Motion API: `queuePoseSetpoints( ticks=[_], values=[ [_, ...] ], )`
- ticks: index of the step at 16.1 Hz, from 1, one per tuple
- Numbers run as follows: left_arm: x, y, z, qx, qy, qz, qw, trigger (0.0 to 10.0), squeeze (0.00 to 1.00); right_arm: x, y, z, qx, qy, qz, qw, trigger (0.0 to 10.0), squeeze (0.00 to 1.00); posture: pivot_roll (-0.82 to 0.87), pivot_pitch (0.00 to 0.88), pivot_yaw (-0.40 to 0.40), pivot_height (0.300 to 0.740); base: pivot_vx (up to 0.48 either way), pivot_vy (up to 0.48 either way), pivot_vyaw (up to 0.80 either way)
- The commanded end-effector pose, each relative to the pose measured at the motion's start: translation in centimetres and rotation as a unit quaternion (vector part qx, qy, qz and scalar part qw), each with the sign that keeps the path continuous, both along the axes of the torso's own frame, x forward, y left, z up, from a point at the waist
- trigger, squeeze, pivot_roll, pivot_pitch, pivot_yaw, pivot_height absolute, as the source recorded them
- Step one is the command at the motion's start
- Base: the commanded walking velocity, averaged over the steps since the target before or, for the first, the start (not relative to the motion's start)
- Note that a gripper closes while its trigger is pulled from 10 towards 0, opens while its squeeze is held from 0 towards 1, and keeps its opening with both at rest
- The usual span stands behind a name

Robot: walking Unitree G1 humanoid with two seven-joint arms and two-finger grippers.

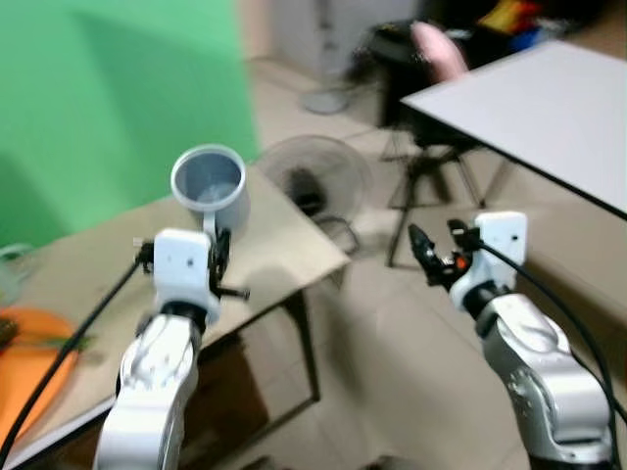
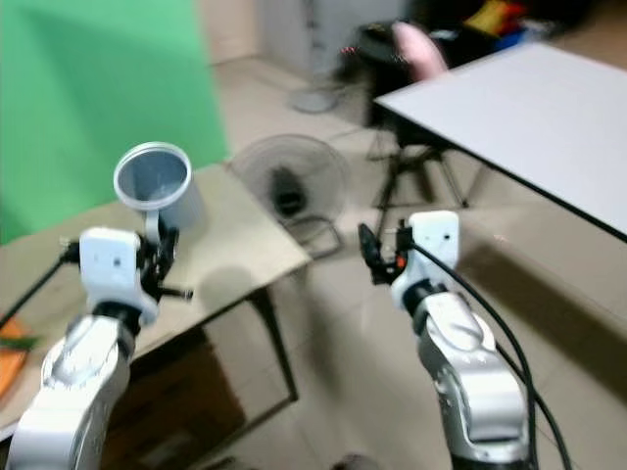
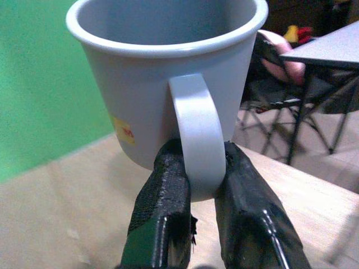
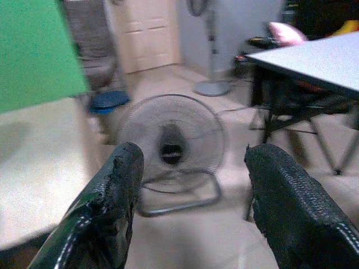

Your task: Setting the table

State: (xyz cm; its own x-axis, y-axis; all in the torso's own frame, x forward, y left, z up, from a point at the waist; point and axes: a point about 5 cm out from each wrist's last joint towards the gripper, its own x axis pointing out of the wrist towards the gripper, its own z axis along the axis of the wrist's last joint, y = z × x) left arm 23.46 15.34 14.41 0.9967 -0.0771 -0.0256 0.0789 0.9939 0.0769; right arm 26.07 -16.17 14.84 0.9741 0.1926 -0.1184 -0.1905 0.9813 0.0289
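Observation:
A pale blue-grey mug with a small yellow sticker is held upright over the far corner of the beige table. My left gripper is shut on the mug's handle, one black finger on each side. The mug is empty inside. My right gripper hangs open in the air beyond the table's right edge, above the floor, nothing between its fingers.
An orange plate with something green on it lies at the table's near left. A floor fan stands behind the table corner. A grey folding table and a dark chair with a pink cushion are at the right. A green screen stands behind.

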Motion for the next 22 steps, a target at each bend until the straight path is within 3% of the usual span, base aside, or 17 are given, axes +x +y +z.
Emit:
queuePoseSetpoints(
  ticks=[1, 4, 7, 11, 14, 19, 22],
  values=[
    [-0.3, 0.0, 0.8, -0.013, -0.016, 0.008, 1.000, 10.0, 0.00, 0.1, 0.0, 0.0, -0.003, 0.003, 0.010, 1.000, 10.0, 0.00, -0.10, 0.001, 0.043, 0.740, 0.000, 0.000, -0.78],
    [-1.0, -0.4, 0.5, -0.005, -0.009, 0.004, 1.000, 10.0, 0.00, 0.2, 0.3, 0.1, -0.007, 0.004, 0.015, 1.000, 10.0, 0.00, -0.11, 0.007, 0.034, 0.740, 0.000, 0.000, -0.79],
    [-1.2, -1.2, 0.2, 0.006, -0.002, -0.013, 1.000, 10.0, 0.00, 0.0, -0.5, -0.5, -0.014, 0.014, 0.005, 1.000, 10.0, 0.00, -0.09, 0.007, 0.029, 0.740, 0.000, 0.000, -0.79],
    [-1.6, -0.2, 0.0, -0.003, -0.001, 0.009, 1.000, 10.0, 0.00, 0.5, -0.2, -0.3, -0.016, 0.010, -0.009, 1.000, 10.0, 0.00, -0.10, 0.004, 0.032, 0.740, 0.000, 0.000, -0.78],
    [-1.3, 0.4, 0.4, 0.002, -0.006, 0.032, 0.999, 10.0, 0.00, 0.0, -0.3, -0.1, -0.025, 0.009, -0.005, 1.000, 10.0, 0.00, -0.10, 0.009, 0.039, 0.740, 0.000, 0.000, -0.79],
    [-0.9, -0.3, 0.3, -0.001, -0.006, 0.027, 1.000, 10.0, 0.00, 0.2, -1.0, -0.1, -0.034, 0.014, -0.026, 0.999, 10.0, 0.00, -0.11, 0.018, 0.041, 0.740, 0.000, -0.413, -0.78],
    [-0.9, -0.4, 0.4, -0.011, -0.010, 0.027, 1.000, 10.0, 0.00, 0.1, -1.6, 0.0, -0.053, 0.008, -0.036, 0.998, 10.0, 0.00, -0.11, 0.020, 0.039, 0.740, 0.000, 0.000, -0.71]
  ],
)
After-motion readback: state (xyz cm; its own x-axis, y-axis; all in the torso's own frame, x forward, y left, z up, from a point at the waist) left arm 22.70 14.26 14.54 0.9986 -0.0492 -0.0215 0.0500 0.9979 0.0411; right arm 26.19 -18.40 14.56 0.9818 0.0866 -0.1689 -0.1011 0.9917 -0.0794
